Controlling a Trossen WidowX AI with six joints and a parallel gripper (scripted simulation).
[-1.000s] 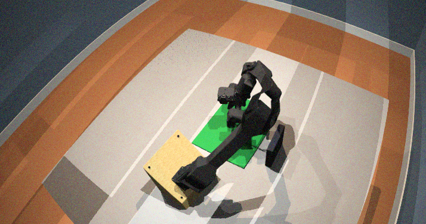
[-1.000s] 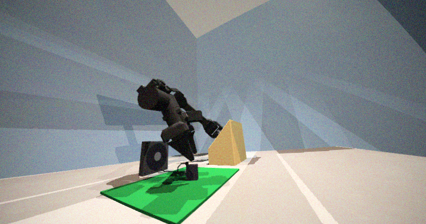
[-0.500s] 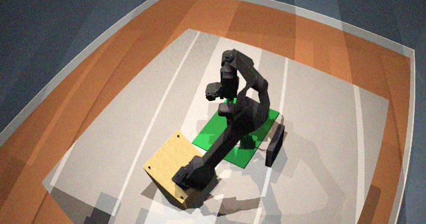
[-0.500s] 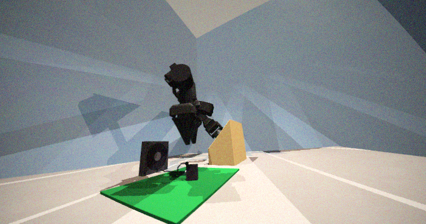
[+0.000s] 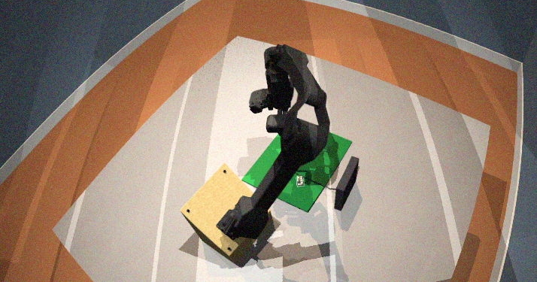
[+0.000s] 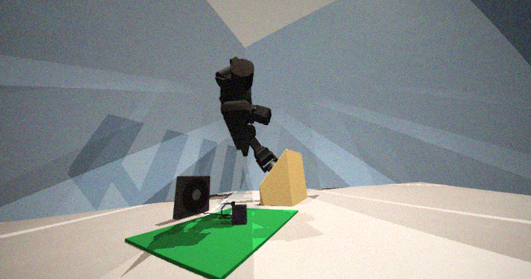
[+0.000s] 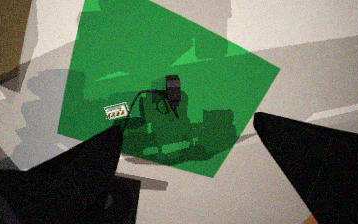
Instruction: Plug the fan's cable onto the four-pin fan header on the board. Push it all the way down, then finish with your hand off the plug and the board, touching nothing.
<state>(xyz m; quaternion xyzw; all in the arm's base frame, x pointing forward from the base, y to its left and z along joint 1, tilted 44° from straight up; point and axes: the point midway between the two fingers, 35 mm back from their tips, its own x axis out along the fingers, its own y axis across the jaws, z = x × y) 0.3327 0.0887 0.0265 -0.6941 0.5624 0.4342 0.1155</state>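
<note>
The green board (image 5: 259,171) (image 6: 208,259) (image 7: 130,40) lies flat. Its white four-pin header (image 5: 300,180) (image 7: 116,111) shows its pins uncovered. A dark upright block (image 6: 239,215) (image 7: 173,90) stands near the board's middle, apart from the header. The thin black cable (image 6: 222,210) (image 7: 140,92) runs to it; I cannot tell whether the block is the plug or holds it. The black fan (image 5: 347,184) (image 6: 193,196) stands beside the board. My gripper (image 6: 245,153) (image 7: 189,125) is open and empty, high above the board. The arm hides the block in the top view.
A tan block with a sloping face (image 5: 214,205) (image 6: 294,181) stands under the arm's base, beside the board. It also shows at the upper left of the wrist view. The arm (image 5: 278,171) reaches over the board, and slack cable loops near the dark block.
</note>
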